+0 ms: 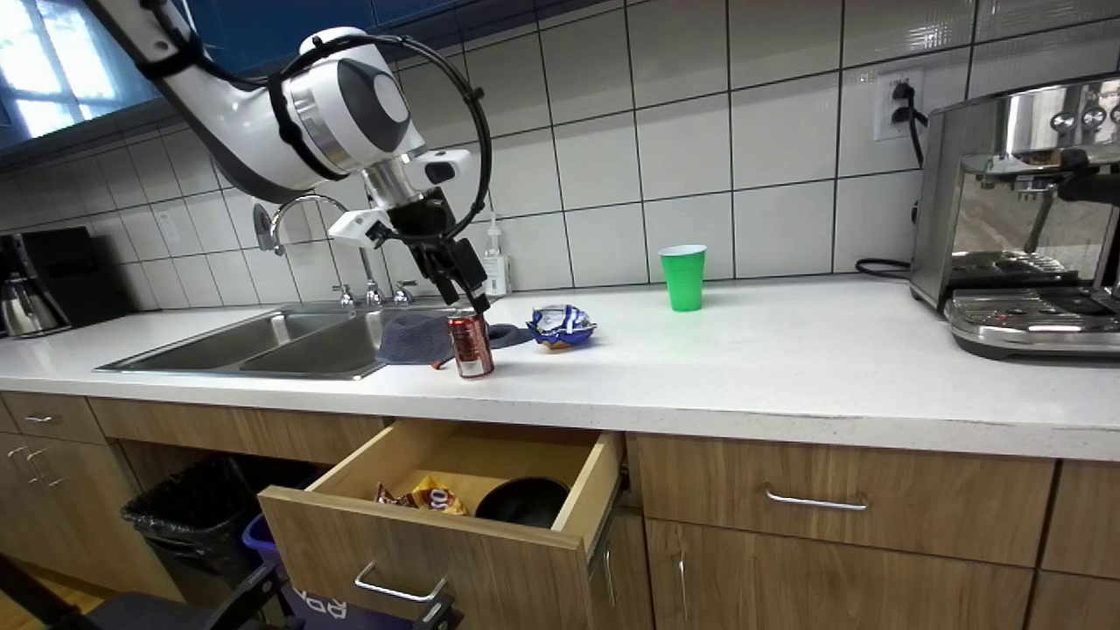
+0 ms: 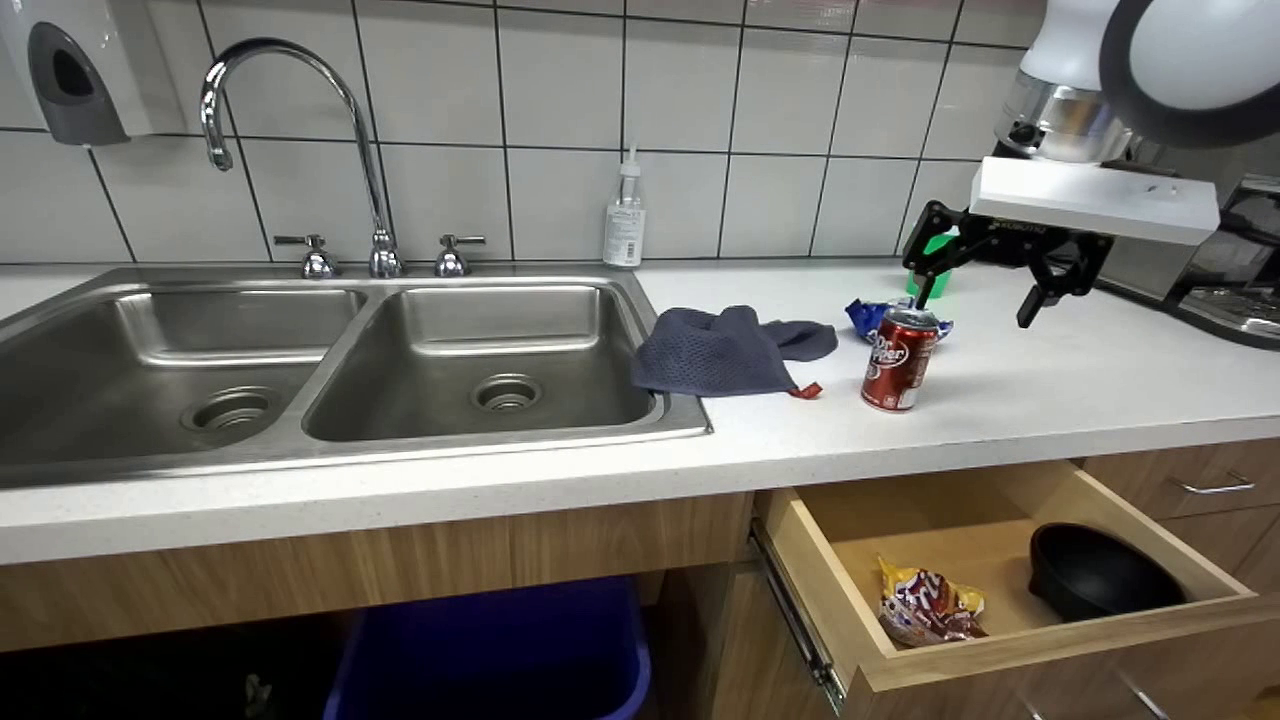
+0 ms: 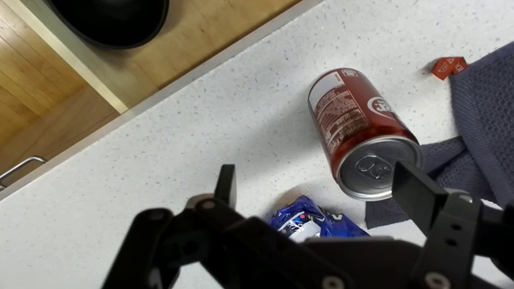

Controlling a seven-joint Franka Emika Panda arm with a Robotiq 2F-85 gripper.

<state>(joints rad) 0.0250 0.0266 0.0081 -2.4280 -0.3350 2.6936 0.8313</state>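
My claw (image 2: 974,308) is spread wide, holding nothing, and the Dr Pepper can (image 2: 898,362) stands close by one fingertip (image 3: 418,196), so getting near looks done but the grab isn't.

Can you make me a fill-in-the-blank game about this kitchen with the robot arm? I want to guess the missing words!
1. With its fingers apart, the gripper is ____.
2. The soda can near it is mostly ____.
3. On the outside, the cup on the counter is ____.
4. In the drawer, along with a crinkled yellow-and-brown bag, is a black ____.

Missing words: open; red; green; bowl.
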